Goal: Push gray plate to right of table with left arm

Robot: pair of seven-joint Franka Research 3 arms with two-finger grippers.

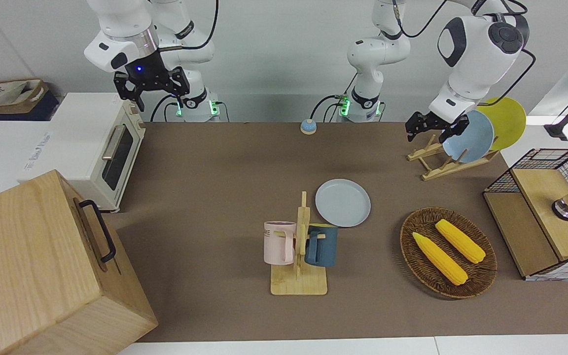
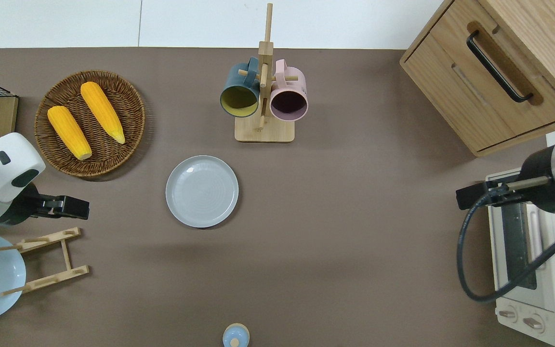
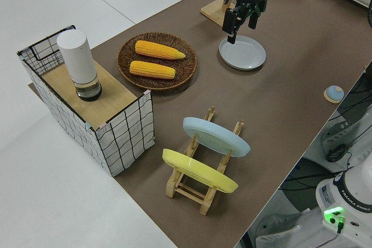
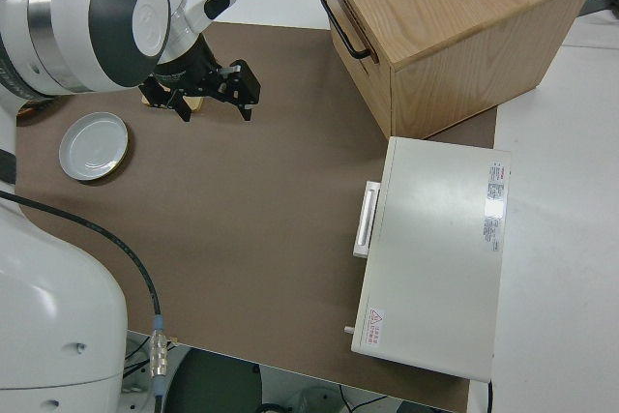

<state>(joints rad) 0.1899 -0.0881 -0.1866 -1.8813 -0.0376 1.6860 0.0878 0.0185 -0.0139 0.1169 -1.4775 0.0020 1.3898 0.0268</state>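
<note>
The gray plate (image 1: pixel 342 202) lies flat on the brown table (image 1: pixel 205 162) near its middle, just nearer to the robots than the mug rack. It also shows in the overhead view (image 2: pixel 202 191) and the left side view (image 3: pixel 242 53). My left gripper (image 2: pixel 72 208) is open and empty, up in the air over bare table between the wicker basket and the wooden dish rack, toward the left arm's end from the plate and apart from it. It also shows in the front view (image 1: pixel 432 129). My right gripper (image 1: pixel 152 88) is open and parked.
A mug rack (image 2: pixel 263 96) holds a blue and a pink mug. A wicker basket (image 2: pixel 135 113) holds two corn cobs. A dish rack (image 2: pixel 61 238) holds a light-blue and a yellow plate. A wooden cabinet (image 2: pixel 499 72), a toaster oven (image 2: pixel 533 270) and a small bell (image 2: pixel 235 336) stand around.
</note>
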